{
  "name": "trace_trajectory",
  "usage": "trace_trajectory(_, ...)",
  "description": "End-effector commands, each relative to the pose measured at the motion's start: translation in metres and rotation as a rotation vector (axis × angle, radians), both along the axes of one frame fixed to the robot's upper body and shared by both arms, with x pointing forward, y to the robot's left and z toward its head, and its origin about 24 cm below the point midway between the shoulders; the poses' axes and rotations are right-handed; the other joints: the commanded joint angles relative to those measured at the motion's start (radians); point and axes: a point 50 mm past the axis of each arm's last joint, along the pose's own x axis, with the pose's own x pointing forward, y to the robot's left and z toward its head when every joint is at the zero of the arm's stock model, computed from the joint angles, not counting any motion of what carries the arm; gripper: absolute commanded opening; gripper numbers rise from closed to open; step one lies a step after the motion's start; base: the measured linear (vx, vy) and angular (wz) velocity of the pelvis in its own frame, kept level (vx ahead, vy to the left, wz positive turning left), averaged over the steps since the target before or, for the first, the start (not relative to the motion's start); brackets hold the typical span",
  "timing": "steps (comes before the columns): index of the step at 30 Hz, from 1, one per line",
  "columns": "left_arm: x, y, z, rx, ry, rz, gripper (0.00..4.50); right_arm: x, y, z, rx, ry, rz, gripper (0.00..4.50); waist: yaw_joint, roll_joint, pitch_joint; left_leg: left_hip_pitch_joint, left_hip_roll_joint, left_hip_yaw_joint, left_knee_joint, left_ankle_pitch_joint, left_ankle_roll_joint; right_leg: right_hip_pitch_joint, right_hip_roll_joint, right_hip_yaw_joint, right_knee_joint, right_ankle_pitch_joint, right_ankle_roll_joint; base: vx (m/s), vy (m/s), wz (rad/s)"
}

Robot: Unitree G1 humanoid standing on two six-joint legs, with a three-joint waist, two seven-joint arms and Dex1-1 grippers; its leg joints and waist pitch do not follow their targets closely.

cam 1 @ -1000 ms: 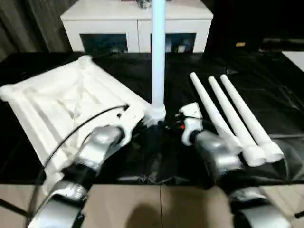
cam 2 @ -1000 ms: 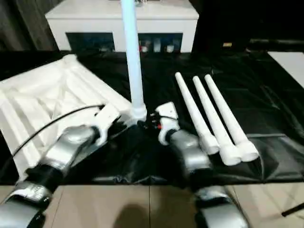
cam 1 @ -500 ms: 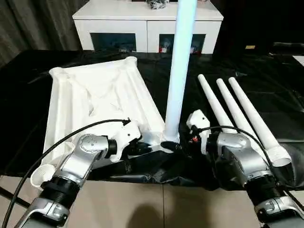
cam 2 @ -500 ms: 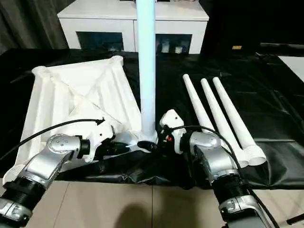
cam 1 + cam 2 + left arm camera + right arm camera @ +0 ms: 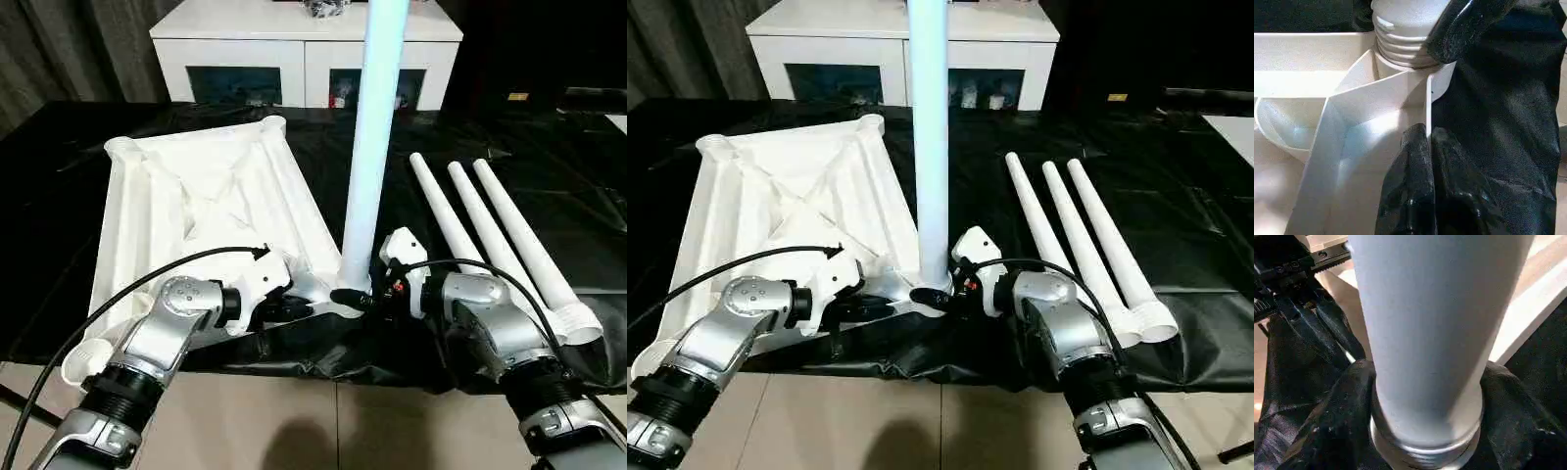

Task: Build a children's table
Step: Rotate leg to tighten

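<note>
My left gripper (image 5: 1426, 147) is pinched shut on a thin rib of the tabletop (image 5: 196, 196), right at the near corner, holding the slab down. The tabletop lies ribbed side up on the black sheet (image 5: 549, 117), filling the left half of the scene from about 9 to 11 o'clock. At the middle, one leg (image 5: 372, 147) stands upright in the corner socket (image 5: 1440, 81) nearest me, its threaded collar still showing above the socket rim. My right gripper (image 5: 1425, 421) wraps the base of that leg, a finger (image 5: 1339, 411) pressed to each side of the tube just above the threads. The three spare legs (image 5: 500, 235) lie side by side at 3 o'clock, wide ends toward me, well apart from the socket.

My worry is the thread. With ridges still visible, I judge the leg only partly seated, so if I twist while it leans, it could cross-thread or jam. The tube is smooth and tapered, so my right fingers may slip round it instead of turning it. My left pinch is on a thin rib, so a strong twist could drag the tabletop round on the slick sheet or pull the rib out of my hold, and the tall leg could then topple toward the spare legs
</note>
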Motion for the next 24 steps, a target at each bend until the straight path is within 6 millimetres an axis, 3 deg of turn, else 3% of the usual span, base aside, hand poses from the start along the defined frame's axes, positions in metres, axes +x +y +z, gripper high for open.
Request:
trace_trajectory(1,-0.006,-0.006,-0.003,-0.018,0.029,-0.043,0.00,-0.001,0.003,-0.001,-0.006,0.004,0.027,2.79,0.000,-0.014,-0.057,-0.003,0.029,0.000,-0.065,-0.126,0.087,0.056,-0.044,0.040,-0.061,-0.109,-0.261,0.000,0.000,0.00)
trace_trajectory(6,-0.006,-0.004,-0.007,0.013,0.033,-0.029,0.00,-0.001,0.001,-0.009,-0.023,0.020,-0.025,2.70,-0.002,-0.012,-0.057,-0.004,0.028,0.000,-0.065,-0.122,0.088,0.056,-0.043,0.038,-0.060,-0.104,-0.264,0.000,0.000,0.00)
trace_trajectory(8,-0.001,-0.004,-0.011,0.040,0.013,0.028,0.00,0.005,0.000,-0.015,-0.038,0.022,-0.138,2.69,-0.006,-0.012,-0.053,-0.004,0.029,0.001,-0.068,-0.150,0.076,0.053,-0.043,0.039,-0.067,-0.144,-0.259,0.000,0.000,0.00)
trace_trajectory(10,0.011,-0.008,-0.015,0.054,-0.015,0.158,0.00,0.013,0.001,-0.026,-0.028,0.055,-0.336,2.68,-0.012,-0.011,-0.046,0.004,0.028,-0.002,-0.076,-0.232,0.032,0.049,-0.044,0.040,-0.081,-0.290,-0.224,0.000,0.000,0.00)
trace_trajectory(12,0.016,-0.012,-0.016,0.056,-0.025,0.220,0.00,0.016,0.002,-0.030,-0.020,0.081,-0.434,2.68,-0.018,-0.014,-0.045,0.004,0.026,-0.006,-0.080,-0.268,0.009,0.049,-0.045,0.040,-0.087,-0.363,-0.193,0.000,0.000,0.00)
trace_trajectory(13,0.024,-0.019,-0.016,0.060,-0.033,0.315,0.00,0.020,0.006,-0.038,-0.009,0.132,-0.604,2.67,-0.021,-0.013,-0.045,0.006,0.026,-0.007,-0.080,-0.274,-0.002,0.046,-0.045,0.041,-0.089,-0.386,-0.178,0.000,0.000,0.00)
trace_trajectory(14,0.024,-0.019,-0.016,0.060,-0.033,0.315,0.00,0.020,0.006,-0.038,-0.009,0.132,-0.604,2.67,-0.021,-0.013,-0.043,0.006,0.023,-0.008,-0.081,-0.285,-0.006,0.043,-0.045,0.040,-0.094,-0.408,-0.168,0.000,0.000,0.00)
trace_trajectory(15,0.028,-0.022,-0.016,0.062,-0.041,0.367,0.00,0.020,0.009,-0.041,-0.004,0.156,-0.664,2.67,-0.021,-0.014,-0.045,0.005,0.023,-0.010,-0.081,-0.288,-0.006,0.047,-0.046,0.038,-0.094,-0.416,-0.162,0.000,0.000,0.00)
trace_trajectory(17,0.033,-0.026,-0.016,0.060,-0.040,0.433,0.00,0.021,0.013,-0.044,-0.003,0.176,-0.734,2.67,-0.019,-0.014,-0.046,0.012,0.021,-0.008,-0.079,-0.302,-0.003,0.037,-0.045,0.039,-0.101,-0.429,-0.153,0.000,0.000,0.00)
trace_trajectory(20,0.045,-0.035,-0.013,0.064,-0.069,0.588,0.00,0.022,0.031,-0.050,0.011,0.231,-0.891,2.67,-0.020,-0.012,-0.046,0.008,0.019,-0.008,-0.081,-0.298,-0.005,0.033,-0.045,0.041,-0.102,-0.418,-0.150,0.000,0.000,0.00)
trace_trajectory(22,0.048,-0.039,-0.012,0.067,-0.088,0.608,0.00,0.023,0.039,-0.050,0.011,0.232,-0.906,2.67,-0.018,-0.013,-0.049,0.004,0.020,-0.010,-0.082,-0.288,-0.003,0.039,-0.043,0.039,-0.098,-0.378,-0.151,0.000,0.000,0.00)
trace_trajectory(24,0.050,-0.044,-0.010,0.062,-0.112,0.588,0.00,0.026,0.049,-0.045,0.013,0.193,-0.896,2.67,-0.015,-0.015,-0.048,0.005,0.019,-0.007,-0.082,-0.289,0.003,0.036,-0.042,0.039,-0.099,-0.357,-0.155,0.000,0.000,0.00)
